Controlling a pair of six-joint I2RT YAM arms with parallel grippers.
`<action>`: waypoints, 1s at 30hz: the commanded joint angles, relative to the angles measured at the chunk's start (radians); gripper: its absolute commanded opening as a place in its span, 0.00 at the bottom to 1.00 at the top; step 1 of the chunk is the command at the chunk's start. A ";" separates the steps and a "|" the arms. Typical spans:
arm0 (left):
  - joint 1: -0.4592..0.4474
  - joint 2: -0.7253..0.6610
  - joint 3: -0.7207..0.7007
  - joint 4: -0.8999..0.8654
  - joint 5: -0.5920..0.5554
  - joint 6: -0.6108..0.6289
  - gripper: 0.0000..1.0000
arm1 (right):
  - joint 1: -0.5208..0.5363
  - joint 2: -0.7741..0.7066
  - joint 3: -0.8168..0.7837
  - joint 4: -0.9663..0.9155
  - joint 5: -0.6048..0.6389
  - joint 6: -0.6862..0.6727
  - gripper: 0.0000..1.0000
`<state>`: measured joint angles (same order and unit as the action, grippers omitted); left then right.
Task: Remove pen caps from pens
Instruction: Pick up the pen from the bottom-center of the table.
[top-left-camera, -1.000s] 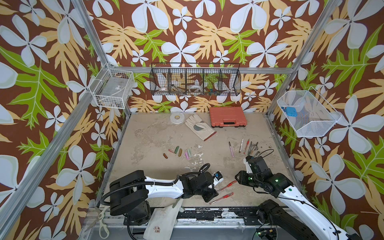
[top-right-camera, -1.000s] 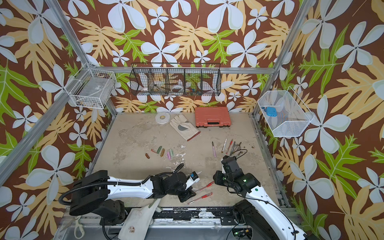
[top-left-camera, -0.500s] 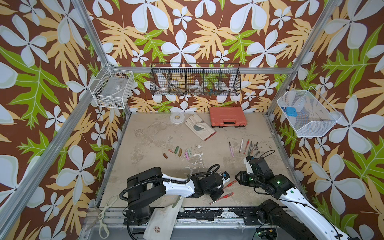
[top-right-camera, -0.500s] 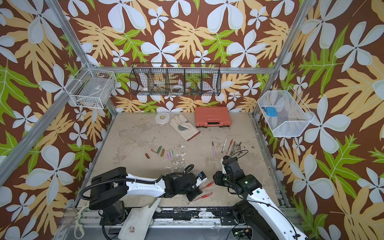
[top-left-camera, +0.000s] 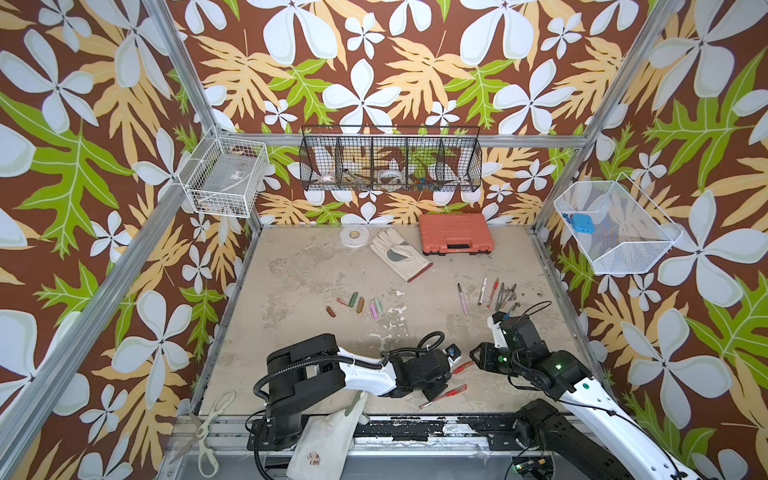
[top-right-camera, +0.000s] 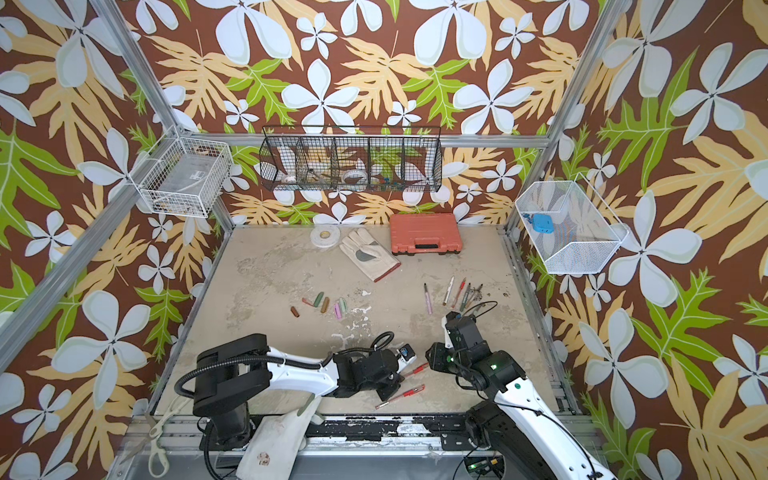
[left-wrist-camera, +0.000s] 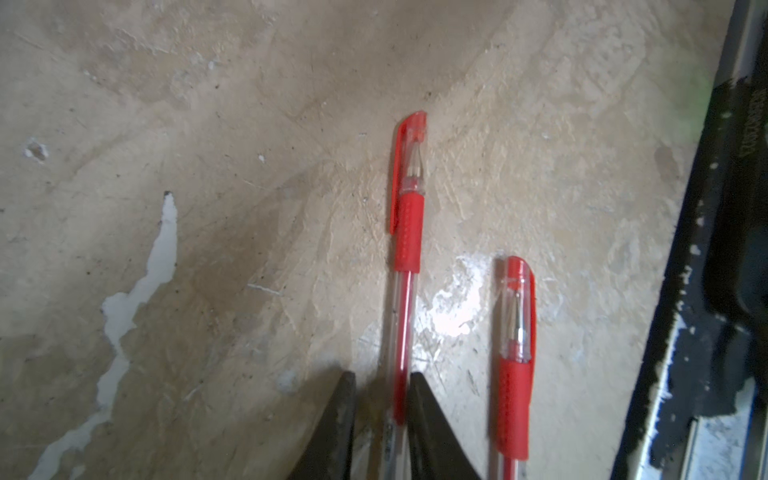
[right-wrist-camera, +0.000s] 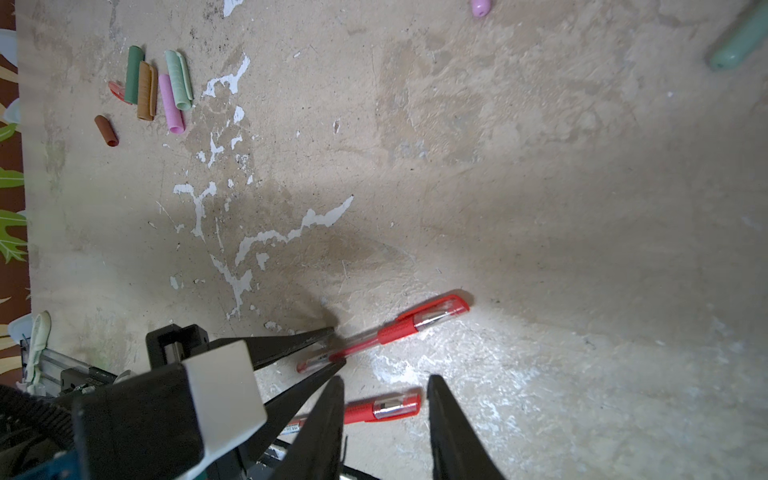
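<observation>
Two capped red gel pens lie near the front edge. My left gripper (left-wrist-camera: 382, 376) is low over the farther pen (left-wrist-camera: 404, 232), open only a little. Its fingers straddle the clear barrel, with one finger against it and a thin gap at the other. That pen's red cap (right-wrist-camera: 436, 313) points toward my right gripper (right-wrist-camera: 384, 380). The right gripper is open, with the nearer pen's capped end (right-wrist-camera: 390, 406) showing between its fingers. Both pens show in both top views (top-left-camera: 461, 368) (top-right-camera: 401, 397). Several loose pen caps (top-left-camera: 357, 305) lie mid-table. Several uncapped pens (top-left-camera: 486, 293) lie at the back right.
At the back lie a work glove (top-left-camera: 401, 254), an orange case (top-left-camera: 455, 239) and a tape roll (top-left-camera: 354, 237). Scissors (top-left-camera: 205, 432) and a white cloth (top-left-camera: 328, 432) rest on the front rail. Wire baskets hang on the left, back and right walls.
My left arm has reached right to the farther red pen and its jaws have narrowed around the barrel. The right arm has barely moved.
</observation>
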<state>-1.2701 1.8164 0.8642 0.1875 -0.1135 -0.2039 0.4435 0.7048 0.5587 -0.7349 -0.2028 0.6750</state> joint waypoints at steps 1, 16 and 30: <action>-0.008 0.004 -0.024 -0.033 -0.067 -0.001 0.22 | 0.000 0.005 0.018 -0.004 0.003 -0.012 0.35; -0.008 0.014 -0.062 -0.089 -0.236 -0.099 0.15 | 0.000 -0.003 0.013 0.008 -0.018 0.006 0.33; 0.093 -0.182 -0.161 -0.012 -0.126 -0.149 0.08 | 0.000 0.018 0.095 0.053 -0.042 0.007 0.34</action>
<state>-1.1854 1.6752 0.7136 0.1753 -0.2863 -0.3420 0.4435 0.7189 0.6384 -0.7219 -0.2302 0.6800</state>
